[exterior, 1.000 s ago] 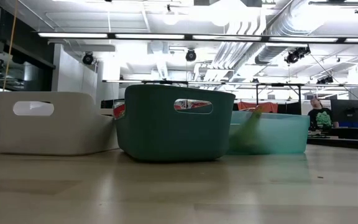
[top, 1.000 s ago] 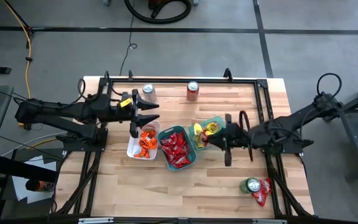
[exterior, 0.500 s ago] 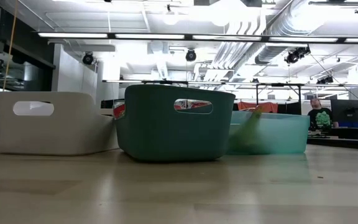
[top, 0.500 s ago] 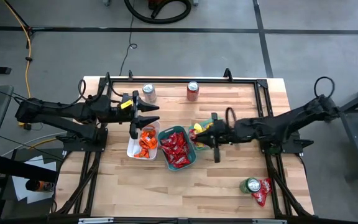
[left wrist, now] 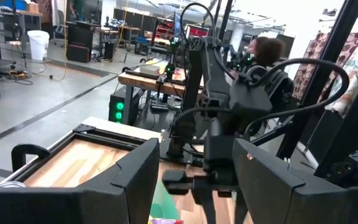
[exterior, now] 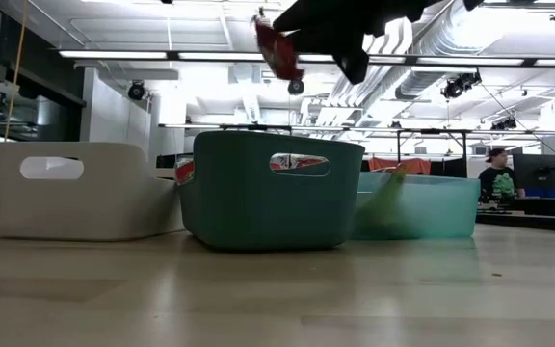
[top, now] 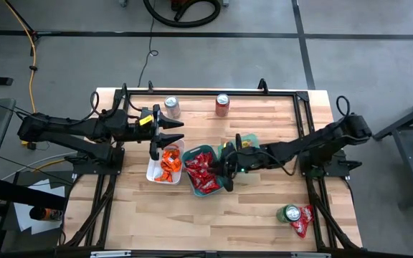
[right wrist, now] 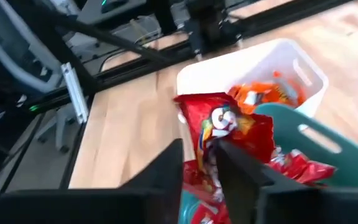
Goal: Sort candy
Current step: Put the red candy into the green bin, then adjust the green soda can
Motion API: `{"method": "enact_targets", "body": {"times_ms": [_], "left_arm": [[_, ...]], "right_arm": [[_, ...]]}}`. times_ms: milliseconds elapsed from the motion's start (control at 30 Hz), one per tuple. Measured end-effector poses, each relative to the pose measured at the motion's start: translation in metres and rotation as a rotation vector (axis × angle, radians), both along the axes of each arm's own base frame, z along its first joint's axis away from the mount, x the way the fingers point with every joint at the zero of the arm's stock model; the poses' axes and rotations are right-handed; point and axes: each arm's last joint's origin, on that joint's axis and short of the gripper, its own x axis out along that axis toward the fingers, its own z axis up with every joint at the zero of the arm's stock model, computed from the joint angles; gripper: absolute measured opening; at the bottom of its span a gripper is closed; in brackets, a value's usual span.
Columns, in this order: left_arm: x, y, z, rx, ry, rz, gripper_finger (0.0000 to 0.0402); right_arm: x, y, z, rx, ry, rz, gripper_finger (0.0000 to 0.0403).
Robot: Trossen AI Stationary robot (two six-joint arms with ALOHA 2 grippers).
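Over wooden table (top: 264, 215), at frame centre: right gripper (top: 224, 170), now swung leftward, pinching 1 red candy packet (right wrist: 225, 127) above dark teal bin (top: 205, 188); probably about to drop it.

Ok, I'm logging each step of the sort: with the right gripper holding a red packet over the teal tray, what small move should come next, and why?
Probably open the right gripper and let the red packet drop. It hangs above the dark teal tray, which already holds red candy, while the orange packets lie in the white tray. The left gripper waits over the white tray.
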Motion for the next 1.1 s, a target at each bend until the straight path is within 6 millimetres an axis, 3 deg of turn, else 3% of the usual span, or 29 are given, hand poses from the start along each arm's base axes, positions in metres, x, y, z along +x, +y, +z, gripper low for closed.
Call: {"method": "enact_targets", "body": {"times_ms": [233,367,467,633,733,1100], "left_arm": [[0.0,0.0,0.0,0.0,0.003,0.0,0.0191],[0.0,0.0,-0.002,0.001,0.019,0.0,0.0191],[0.0,0.0,-0.002,0.001,0.017,0.0,0.0191],[0.0,0.0,-0.001,0.0,0.012,0.0,0.0191],[0.0,0.0,-0.001,0.0,0.013,0.0,0.0191],[0.0,0.001,-0.001,0.0,0.007,0.003,0.0191]], "right_arm": [[0.001,-0.002,-0.001,-0.014,0.006,0.072,0.0186],[-0.001,-0.002,0.006,-0.036,-0.017,0.096,0.0202],[-0.007,-0.003,0.026,-0.07,-0.019,0.165,0.0204],[-0.037,-0.013,0.076,-0.084,0.076,0.182,0.0204],[-0.059,-0.018,0.094,-0.026,0.169,0.134,0.0204],[-0.112,-0.013,0.089,0.182,0.517,0.053,0.0204]]}}
